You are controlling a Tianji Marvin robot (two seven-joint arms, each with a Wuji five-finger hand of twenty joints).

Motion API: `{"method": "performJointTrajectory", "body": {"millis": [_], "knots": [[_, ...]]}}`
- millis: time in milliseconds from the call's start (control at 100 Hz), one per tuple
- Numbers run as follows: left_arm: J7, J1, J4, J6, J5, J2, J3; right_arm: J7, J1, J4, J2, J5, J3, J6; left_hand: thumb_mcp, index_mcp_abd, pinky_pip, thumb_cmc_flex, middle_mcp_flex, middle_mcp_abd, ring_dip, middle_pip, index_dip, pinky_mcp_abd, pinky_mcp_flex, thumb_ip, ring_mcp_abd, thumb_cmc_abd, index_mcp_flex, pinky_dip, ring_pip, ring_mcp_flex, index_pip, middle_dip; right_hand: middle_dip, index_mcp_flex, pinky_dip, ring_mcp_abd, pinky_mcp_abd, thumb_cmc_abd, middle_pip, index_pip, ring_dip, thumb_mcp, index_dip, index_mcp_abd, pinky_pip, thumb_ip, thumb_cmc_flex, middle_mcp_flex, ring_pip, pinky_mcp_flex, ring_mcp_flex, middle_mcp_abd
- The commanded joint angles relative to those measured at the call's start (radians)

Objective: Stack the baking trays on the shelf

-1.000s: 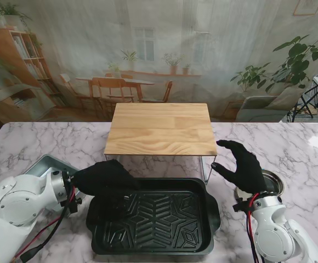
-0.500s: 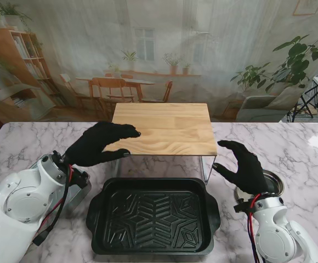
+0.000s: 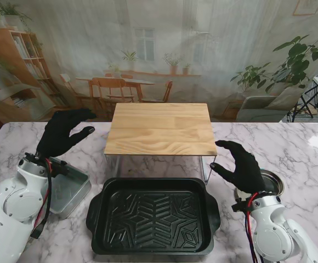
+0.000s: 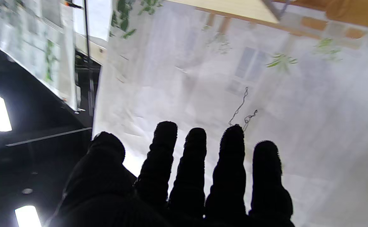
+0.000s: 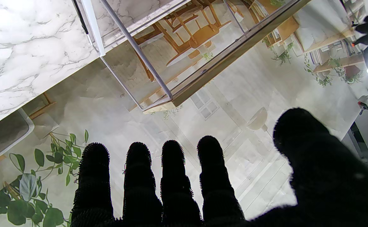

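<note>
A black baking tray (image 3: 153, 216) with a patterned floor lies on the marble table in front of the wooden-topped shelf (image 3: 162, 128). A smaller silver tray (image 3: 71, 189) sits at its left, partly behind my left arm. My left hand (image 3: 64, 132) is raised, open and empty, left of the shelf and above the silver tray's far end. My right hand (image 3: 241, 164) hovers open by the shelf's right front leg, holding nothing. The shelf top (image 5: 234, 52) and its metal legs (image 5: 133, 47) appear in the right wrist view. The left wrist view shows fingers (image 4: 196, 170) against the backdrop.
A round metal dish (image 3: 271, 184) sits on the table at the right, just behind my right hand. The shelf's thin metal legs (image 3: 207, 170) stand close behind the black tray. A printed backdrop closes off the far side of the table.
My left hand rose from the black tray's left rim and swung leftward, away from the shelf, now above the silver tray. The right hand has barely moved. The black tray stayed put.
</note>
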Motion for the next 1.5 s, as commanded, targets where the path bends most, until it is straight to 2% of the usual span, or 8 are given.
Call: {"method": "performJointTrajectory", "body": {"millis": [0,190,310,630,930,1110,1230,1490], "knots": [[-0.008,-0.006,0.029,0.02,-0.022,-0.009,0.002,0.002,0.001,0.005,-0.001,-0.001,-0.002,0.004,-0.018,0.013,0.028,0.043,0.032,0.008,0.015,0.018,0.014,0.018,-0.003,-0.004,0.009,0.045,0.017,0.027,0.024,0.019,0.017,0.017,0.003,0.01,0.011,-0.019,-0.002,0.033,0.017,0.011,-0.007,0.003,-0.014,-0.03,-0.015,-0.017,-0.026,0.002,-0.037,-0.01,0.0,-0.004],[-0.008,-0.02,0.103,0.125,-0.076,-0.015,0.033,0.002,0.002,0.006,-0.001,0.0,-0.004,0.007,-0.017,0.031,0.039,0.051,0.032,0.02,0.022,0.025,0.007,0.02,-0.007,-0.003,0.023,0.05,0.004,0.034,0.034,0.012,0.015,0.02,0.003,0.011,0.011,-0.018,-0.003,0.033,0.017,0.01,-0.006,0.003,-0.014,-0.03,-0.015,-0.017,-0.025,0.003,-0.036,-0.01,0.001,-0.004],[0.011,-0.048,0.155,0.169,-0.033,-0.008,0.054,0.003,0.003,0.006,-0.001,0.002,-0.005,0.007,-0.017,0.033,0.035,0.056,0.029,0.018,0.023,0.027,0.001,0.015,-0.011,-0.001,0.023,0.051,-0.002,0.034,0.038,0.01,0.01,0.021,0.003,0.011,0.01,-0.018,-0.002,0.033,0.016,0.01,-0.007,0.003,-0.014,-0.029,-0.014,-0.017,-0.024,0.003,-0.036,-0.01,0.001,-0.001],[-0.034,-0.045,0.149,0.175,-0.016,0.004,0.047,-0.006,-0.001,0.005,-0.003,0.003,-0.002,-0.001,-0.02,0.032,0.021,0.053,0.018,0.02,0.014,0.018,-0.01,0.004,-0.01,-0.002,0.022,0.056,-0.008,0.025,0.028,0.0,0.005,0.014,0.003,0.012,0.01,-0.018,0.0,0.032,0.018,0.011,-0.006,0.003,-0.014,-0.028,-0.014,-0.017,-0.023,0.005,-0.035,-0.01,0.002,-0.003],[-0.198,0.056,0.026,0.094,0.059,0.041,-0.114,-0.002,-0.001,0.002,-0.002,0.003,-0.007,0.003,-0.024,0.019,-0.034,0.044,-0.036,0.017,-0.026,-0.046,-0.05,-0.024,-0.013,-0.008,0.012,0.055,-0.049,-0.014,-0.028,-0.032,-0.05,-0.028,0.004,0.012,0.01,-0.018,-0.002,0.033,0.018,0.011,-0.006,0.003,-0.013,-0.029,-0.011,-0.017,-0.025,0.005,-0.034,-0.009,0.003,-0.003],[-0.315,0.149,-0.052,0.028,0.121,0.067,-0.22,0.0,-0.003,0.001,-0.001,0.003,-0.008,0.009,-0.027,0.015,-0.111,0.03,-0.156,0.016,-0.087,-0.137,-0.081,-0.108,-0.008,-0.011,-0.018,0.037,-0.121,-0.062,-0.088,-0.085,-0.128,-0.108,0.004,0.011,0.009,-0.017,-0.001,0.033,0.018,0.01,-0.006,0.002,-0.014,-0.027,-0.011,-0.017,-0.024,0.006,-0.034,-0.01,0.002,-0.002],[-0.382,0.213,-0.097,-0.012,0.139,0.078,-0.285,0.0,-0.002,0.003,-0.001,0.002,-0.009,0.01,-0.03,0.024,-0.174,-0.001,-0.214,0.022,-0.105,-0.162,-0.098,-0.123,-0.021,-0.013,-0.02,0.013,-0.178,-0.094,-0.107,-0.125,-0.176,-0.13,0.003,0.011,0.008,-0.018,-0.001,0.033,0.017,0.009,-0.007,0.001,-0.014,-0.028,-0.012,-0.017,-0.026,0.006,-0.034,-0.014,0.002,-0.002],[-0.423,0.29,-0.119,-0.071,0.24,0.096,-0.36,0.003,0.006,0.011,0.0,0.001,-0.014,0.015,-0.02,-0.042,-0.263,-0.171,-0.4,-0.013,-0.163,-0.258,-0.19,-0.139,-0.032,0.0,-0.015,-0.238,-0.341,-0.135,-0.157,-0.188,-0.304,-0.212,0.003,0.01,0.006,-0.017,0.001,0.033,0.017,0.008,-0.007,-0.004,-0.013,-0.028,-0.015,-0.018,-0.031,0.006,-0.035,-0.015,0.003,-0.003]]}}
